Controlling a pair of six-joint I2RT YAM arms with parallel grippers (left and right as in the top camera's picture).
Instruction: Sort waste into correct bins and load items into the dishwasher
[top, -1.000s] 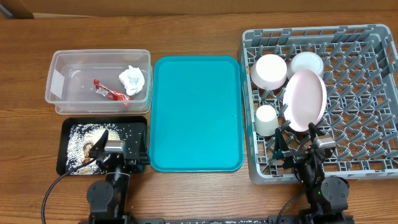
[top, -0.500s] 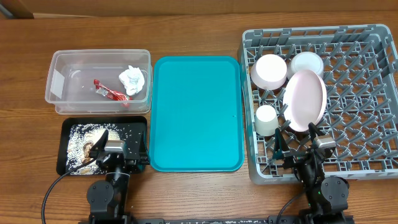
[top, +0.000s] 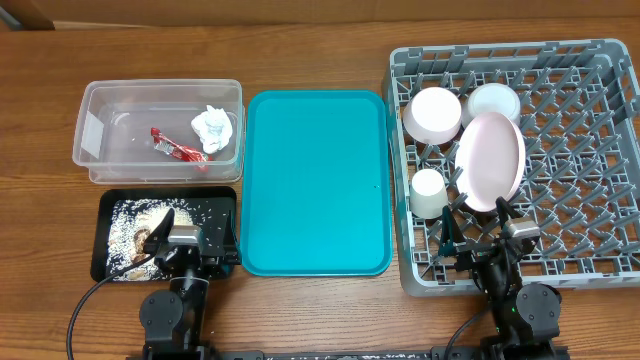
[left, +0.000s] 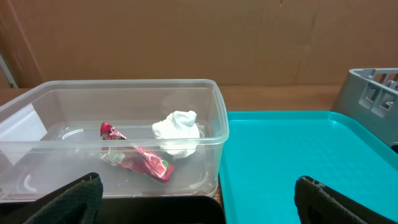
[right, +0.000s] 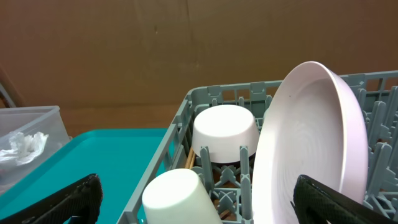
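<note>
The clear tub (top: 95, 160) holds the crumpled white napkin (top: 212, 127) and the red wrapper (top: 176, 148); both also show in the left wrist view, napkin (left: 177, 126) and wrapper (left: 149, 163). The black tray (top: 108, 205) holds rice and brown scraps (top: 135, 228). The grey dish rack (top: 580, 150) holds the pink plate (top: 490, 160) on edge, the cream cup (top: 427, 193) and two whitish bowls (top: 433, 113) (top: 493, 101). My left gripper (top: 196, 232) is open and empty over the black tray's near edge. My right gripper (top: 476, 225) is open and empty at the rack's near edge, by the cup (right: 180, 196) and plate (right: 308, 143).
The large flat teal tray (top: 315, 180) lies between the bins and the rack. The wooden table (top: 300, 50) extends behind everything. A brown cardboard wall (left: 199, 37) stands at the back in both wrist views.
</note>
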